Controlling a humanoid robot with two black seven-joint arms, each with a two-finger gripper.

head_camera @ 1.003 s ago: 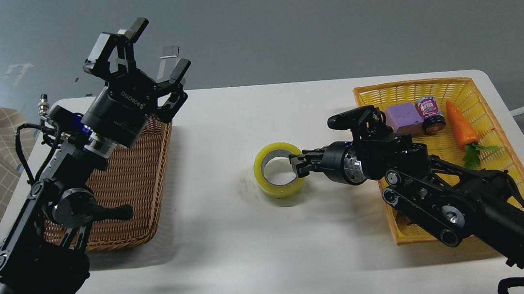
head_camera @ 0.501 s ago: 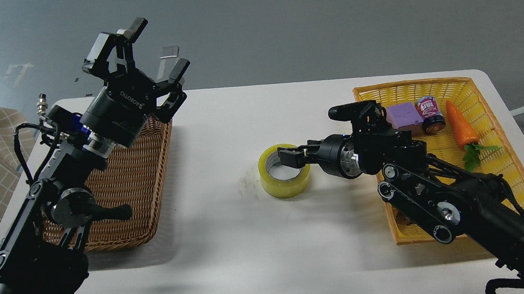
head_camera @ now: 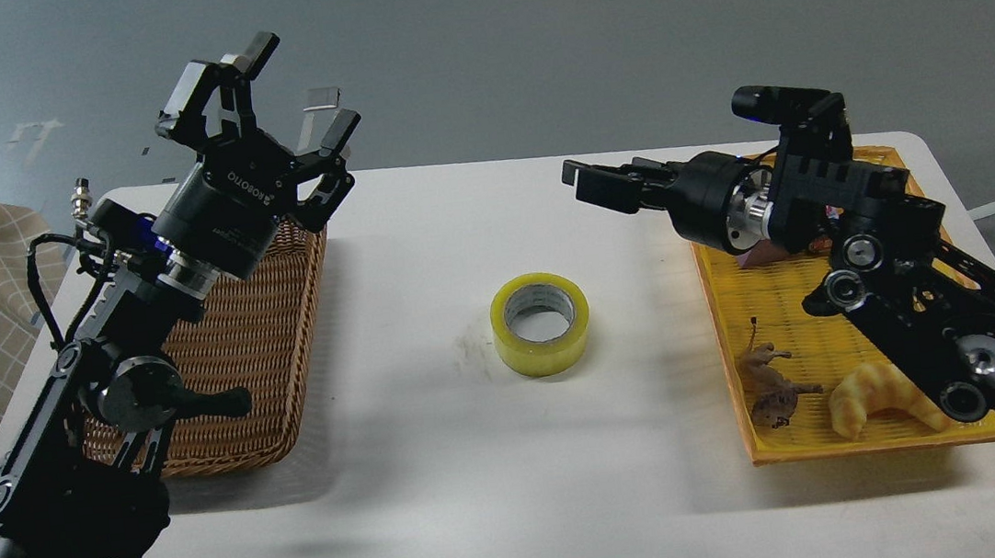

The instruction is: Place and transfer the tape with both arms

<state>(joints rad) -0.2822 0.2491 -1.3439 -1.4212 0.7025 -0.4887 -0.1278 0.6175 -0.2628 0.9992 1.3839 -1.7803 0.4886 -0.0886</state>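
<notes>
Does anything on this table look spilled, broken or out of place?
Nothing much. The tape lies flat mid-table, alone between the two baskets, with a faint smudge on the table just left of it. Neither gripper touches it.

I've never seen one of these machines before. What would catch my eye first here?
Probably the bright yellow roll of tape, lying alone in the middle of the white table with nothing touching it. Next, the two black arms: the left gripper raised with fingers spread above a brown wicker basket, and the right gripper hovering up and to the right of the roll, beside a yellow basket holding a croissant toy.
</notes>
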